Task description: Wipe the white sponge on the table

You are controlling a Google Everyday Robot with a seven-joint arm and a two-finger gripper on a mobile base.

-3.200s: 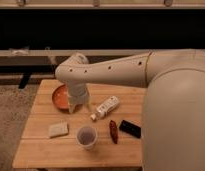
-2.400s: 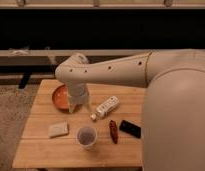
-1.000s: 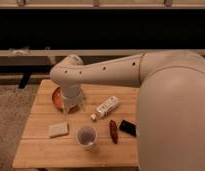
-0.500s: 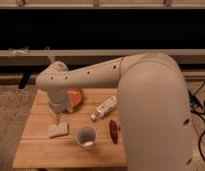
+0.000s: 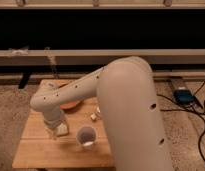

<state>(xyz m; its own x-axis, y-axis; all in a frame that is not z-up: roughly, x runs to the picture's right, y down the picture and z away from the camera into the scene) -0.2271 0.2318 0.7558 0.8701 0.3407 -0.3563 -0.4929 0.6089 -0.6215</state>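
Well, the big white arm [image 5: 86,90] reaches across the worktop [image 5: 41,150] from the right and bends down over its left half, about midway between the back and front edges. The gripper [image 5: 54,132] at its end is low, a little above the wood. From here I cannot tell whether it is spread or closed, since the wrist hides it.

The white sponge [image 5: 62,129] shows as a pale beige pad on the gripper's right side and below it, lying on the planks. Whether the gripper is clamped on it, or pressing against it at all, I cannot tell.

A translucent cup [image 5: 86,136] stands upright near the front edge, just right of the sponge and apart from it. An orange bowl [image 5: 71,105] sits toward the back edge, mostly hidden by the arm. On the floor off the right edge are a small dark box [image 5: 183,95] and black cables [image 5: 202,112].
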